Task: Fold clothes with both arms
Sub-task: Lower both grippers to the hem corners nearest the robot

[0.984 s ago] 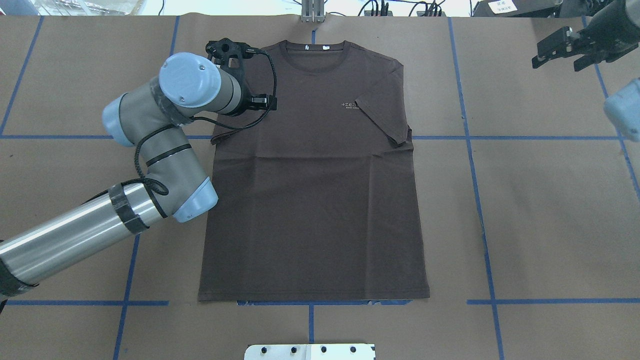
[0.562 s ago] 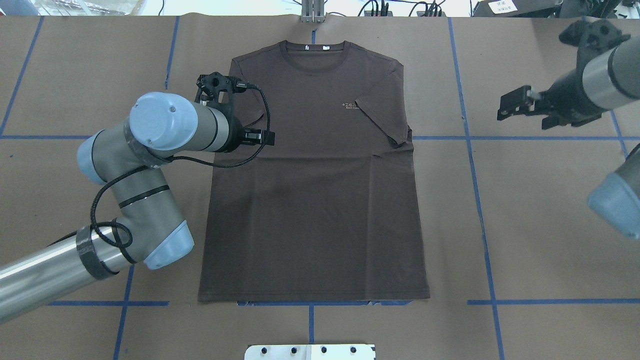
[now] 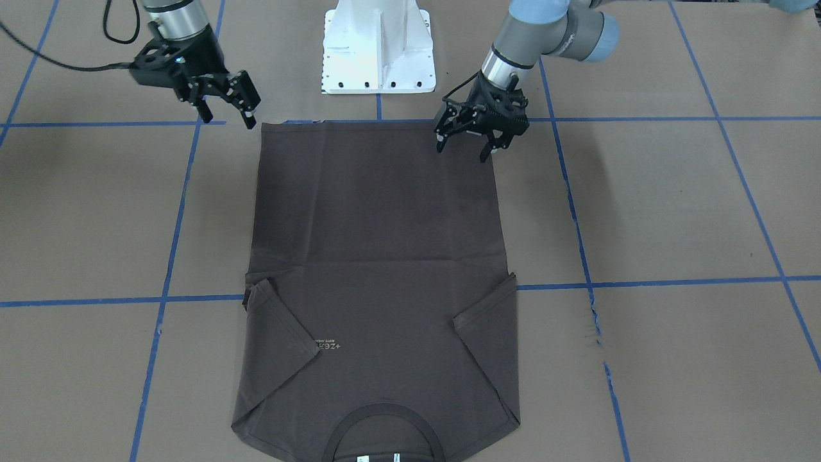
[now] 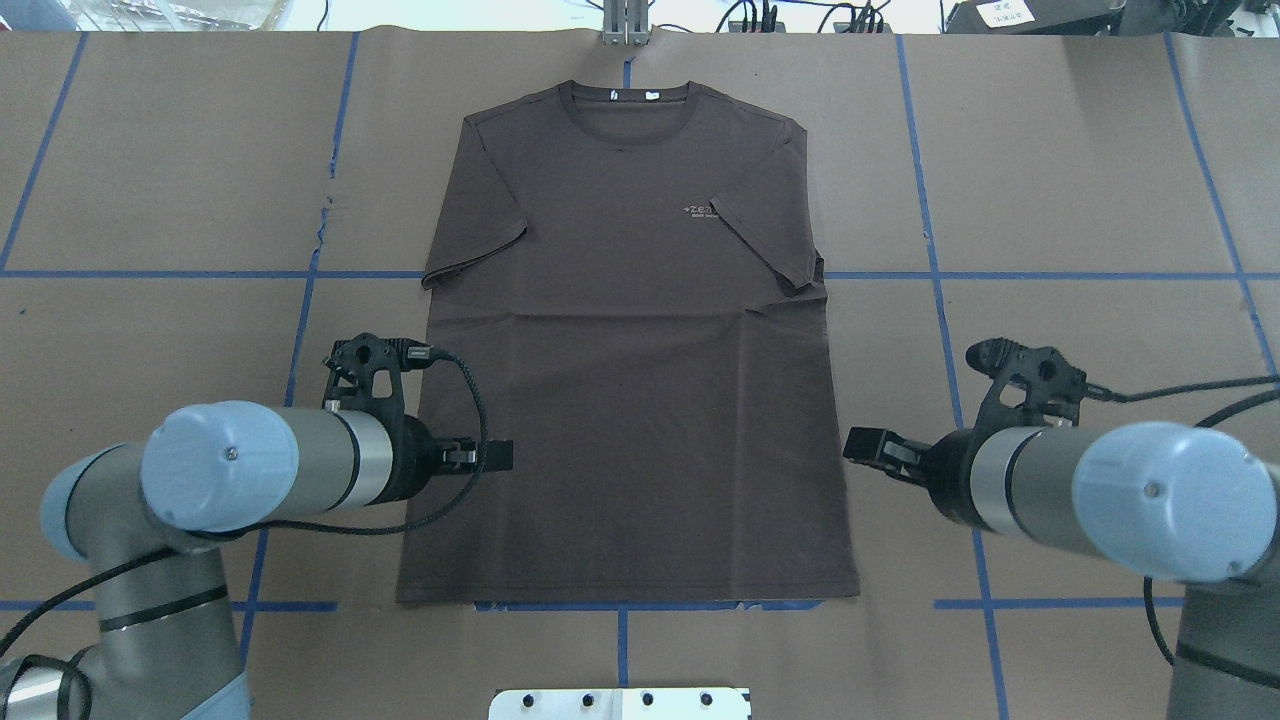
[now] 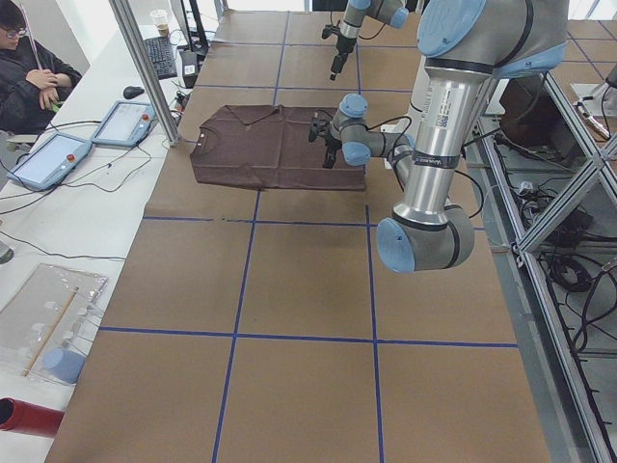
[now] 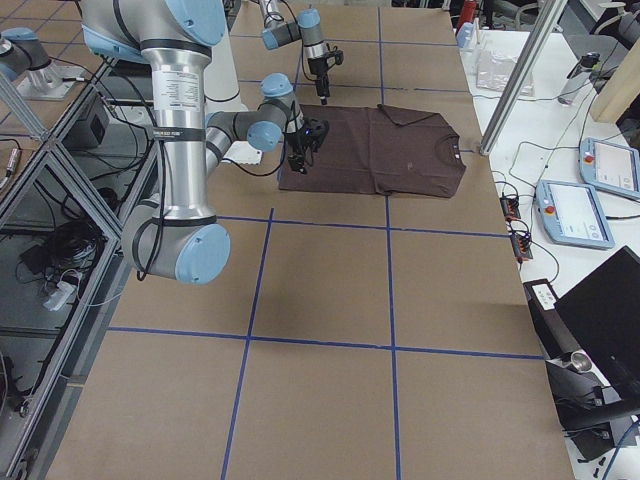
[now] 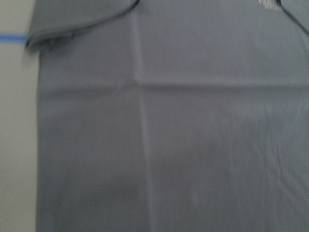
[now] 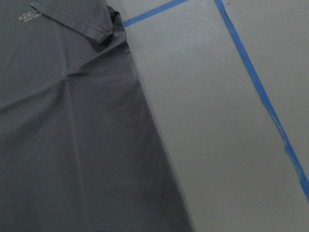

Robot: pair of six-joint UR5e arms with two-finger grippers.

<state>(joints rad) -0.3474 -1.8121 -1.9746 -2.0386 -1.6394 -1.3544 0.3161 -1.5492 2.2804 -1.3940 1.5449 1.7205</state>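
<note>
At the left gripper (image 3: 462,149): spread apart, grasping nothing, pointing down and hovering over the T-shirt (image 4: 630,400) near its hem corner. To that gripper's right and stretching away beyond it: lies flat on the table (image 4: 1080,350), sleeves folded inward, collar (image 4: 625,105) at the far end, pale chest print (image 4: 700,211) on the half nearer the right gripper (image 3: 229,119). At the right gripper: likewise spread and empty, hangs just outside the opposite hem corner, over bare table, with the shirt's side edge to its left.
</note>
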